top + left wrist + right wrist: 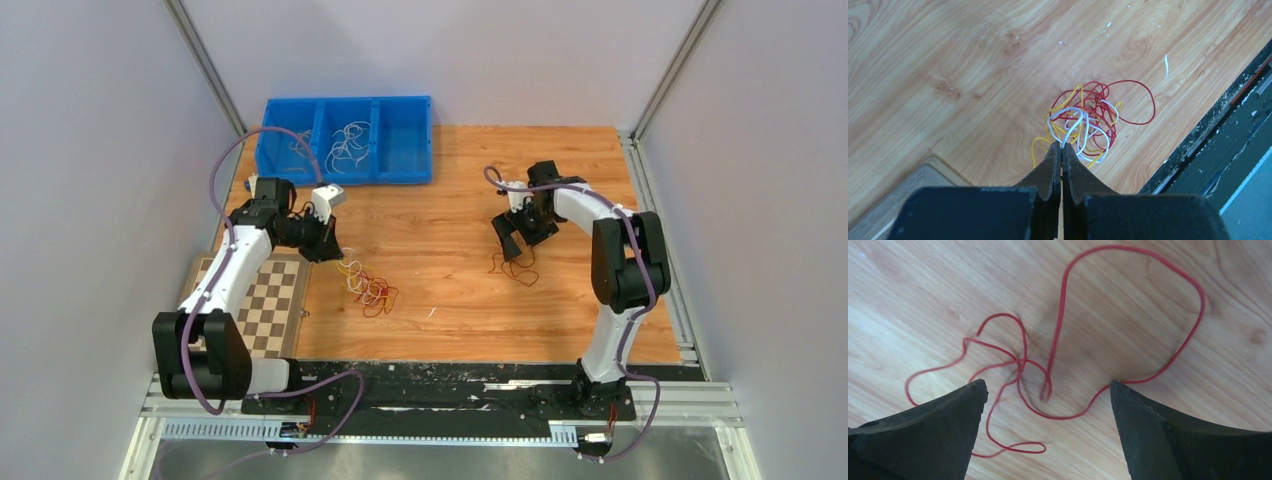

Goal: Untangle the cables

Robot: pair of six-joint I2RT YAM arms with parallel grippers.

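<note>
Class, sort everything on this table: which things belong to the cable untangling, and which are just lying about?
Job: tangled bundle of cables; loose red cable; binned cables.
Lying about: blue bin; checkerboard.

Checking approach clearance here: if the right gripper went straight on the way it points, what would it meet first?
Probably the red cable, which lies looped on the table just below the open right gripper. How high the gripper is above them is unclear.
</note>
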